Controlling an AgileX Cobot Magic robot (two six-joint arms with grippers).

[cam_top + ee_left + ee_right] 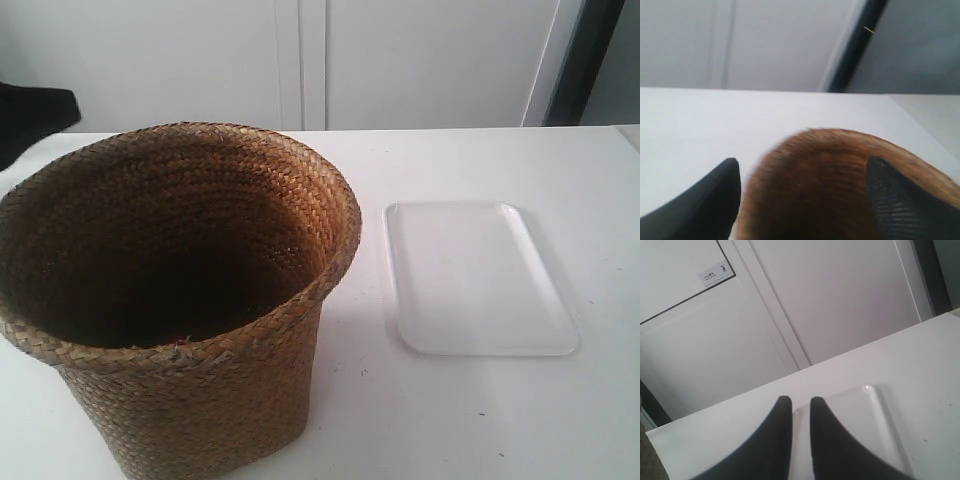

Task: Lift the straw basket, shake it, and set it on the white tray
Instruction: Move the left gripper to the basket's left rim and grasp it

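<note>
The straw basket (pixel 190 400) stands upright at the exterior view's left, large and golden-brown with a dark woven inside. To its right the white tray (pixel 480 280) lies flat on the table, a small gap between them. Only part of my left gripper shows in the exterior view. My left gripper (pixel 803 162) is open, its fingers spread wide around a blurred curve of the basket (pixel 810 200); one finger overlaps the straw, the other stands just beside it. My right gripper (pixel 797 400) hangs above the tray (pixel 865 425), fingers nearly together with nothing between them.
The white table (pixel 480 430) carries both things. White cabinet doors (pixel 300 60) stand behind its far edge. A dark part of my left gripper sits at the far left behind the basket. A dark vertical strip (pixel 585 60) runs at the back right.
</note>
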